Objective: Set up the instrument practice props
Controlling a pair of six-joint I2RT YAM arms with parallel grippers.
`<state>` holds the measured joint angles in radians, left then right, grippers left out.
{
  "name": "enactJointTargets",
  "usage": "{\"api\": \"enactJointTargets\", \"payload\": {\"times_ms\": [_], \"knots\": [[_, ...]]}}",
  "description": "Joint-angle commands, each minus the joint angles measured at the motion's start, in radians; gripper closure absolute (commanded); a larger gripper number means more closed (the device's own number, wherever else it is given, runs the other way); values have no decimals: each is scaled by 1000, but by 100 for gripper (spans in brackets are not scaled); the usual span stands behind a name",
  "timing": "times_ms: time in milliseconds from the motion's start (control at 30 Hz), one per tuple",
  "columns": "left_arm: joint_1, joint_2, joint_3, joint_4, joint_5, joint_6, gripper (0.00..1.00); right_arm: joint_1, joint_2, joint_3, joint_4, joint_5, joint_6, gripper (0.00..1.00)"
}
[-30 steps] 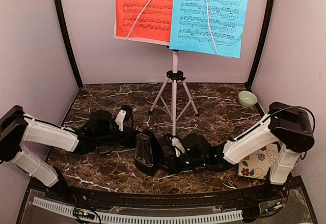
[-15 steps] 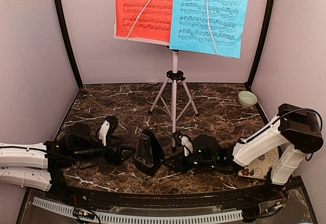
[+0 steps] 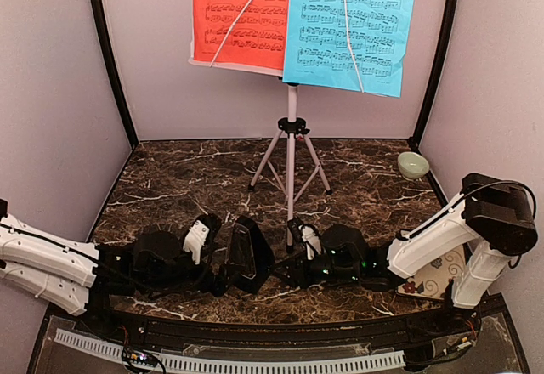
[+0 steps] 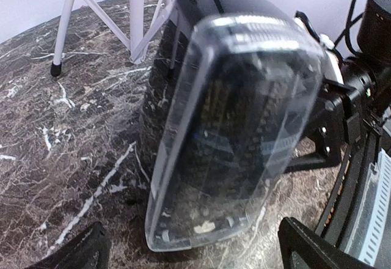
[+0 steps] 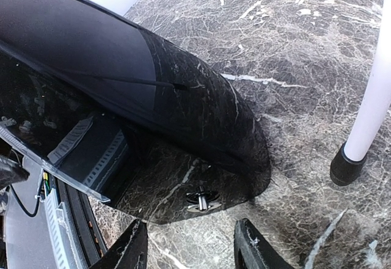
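From above, the upper edge cut off the tops of the red page and the cyan-blue page, and the right arm hid most of the floral tile. The left gripper showed only two dark finger ends at its wrist view's bottom edge, with the clear cover blurred. The right wrist view cropped the metronome at top and left and showed just one leg of the music stand.

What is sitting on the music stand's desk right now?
A red page on the left and a cyan-blue page on the right, each pinned by a thin white retaining arm. They cover the desk face; only its pale lower lip shows.
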<state>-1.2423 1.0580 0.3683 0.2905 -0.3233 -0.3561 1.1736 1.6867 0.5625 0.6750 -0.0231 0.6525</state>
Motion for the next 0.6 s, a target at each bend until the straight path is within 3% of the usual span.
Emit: {"api": "enactJointTargets", "payload": {"times_ms": [0, 200, 567], "knots": [[-5, 73, 79, 94, -100, 20, 1, 1, -5, -14, 43, 23, 4, 51], [-5, 186, 114, 210, -51, 46, 1, 1, -8, -17, 44, 26, 4, 47], [-3, 319, 171, 302, -203, 46, 5, 1, -16, -33, 57, 42, 12, 36]]}}
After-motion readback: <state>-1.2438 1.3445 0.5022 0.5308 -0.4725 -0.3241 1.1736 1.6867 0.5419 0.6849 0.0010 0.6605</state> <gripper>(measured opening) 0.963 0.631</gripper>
